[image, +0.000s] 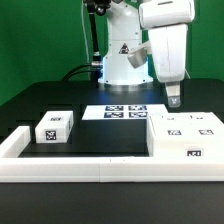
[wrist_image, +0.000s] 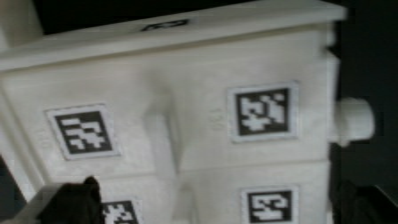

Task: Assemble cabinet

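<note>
The cabinet [image: 185, 138] sat on the dark counter [image: 105, 138] at the exterior view's right, tucked into the corner of the low white border rail [image: 95, 168], its tagged top face up. It looked like a rigid, moulded plastic box, probably hollow and fairly light for its bulk. It also looked smooth enough to slip, and far too wide to be spanned whole. A wall or edge thin enough to fit between the fingers seemed the sensible place to take hold, with a firm squeeze doing no harm to so stiff a part. The pincer [image: 174, 99] hung just above the far edge of the cabinet, pointing down, close to it but apparently not touching. In the wrist view the cabinet's [wrist_image: 178, 95] tagged face filled nearly the whole picture. The dark fingers [wrist_image: 75, 203] stood apart at either side with nothing between them but the surface beyond. A small tagged block [image: 55, 127] lay well apart at the exterior view's left, and the marker board [image: 125, 111] lay between.
</note>
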